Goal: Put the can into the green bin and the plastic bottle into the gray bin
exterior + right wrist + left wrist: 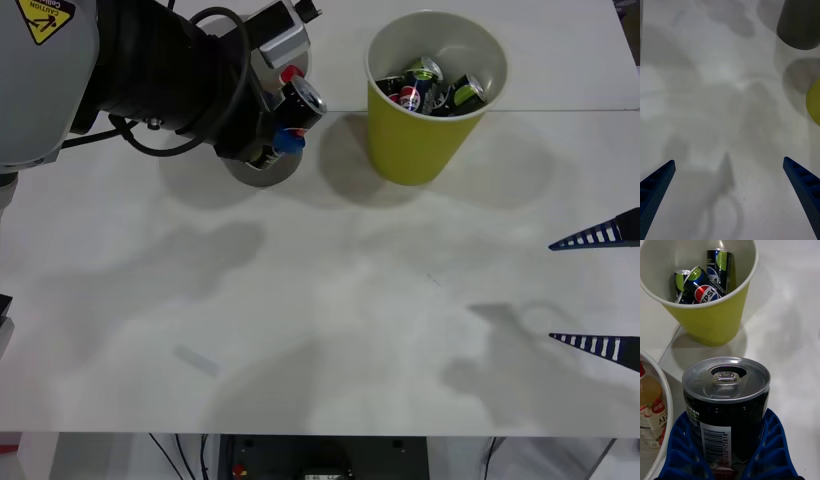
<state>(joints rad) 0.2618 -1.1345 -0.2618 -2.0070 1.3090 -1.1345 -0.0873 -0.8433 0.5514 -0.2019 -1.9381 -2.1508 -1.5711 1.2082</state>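
The left gripper [728, 461] clenched one can [727, 405] at the upper left of the front view, above the gray bin [262, 176]. In that view the can's long axis was tilted, its silver top pointing to the upper right, toward the green bin [425, 150]. Several dark cans [703, 281] lay inside the green bin. One plastic bottle [651, 408] lay in the gray bin. The right gripper [598, 292] hung released at the right edge above the surface [350, 320].
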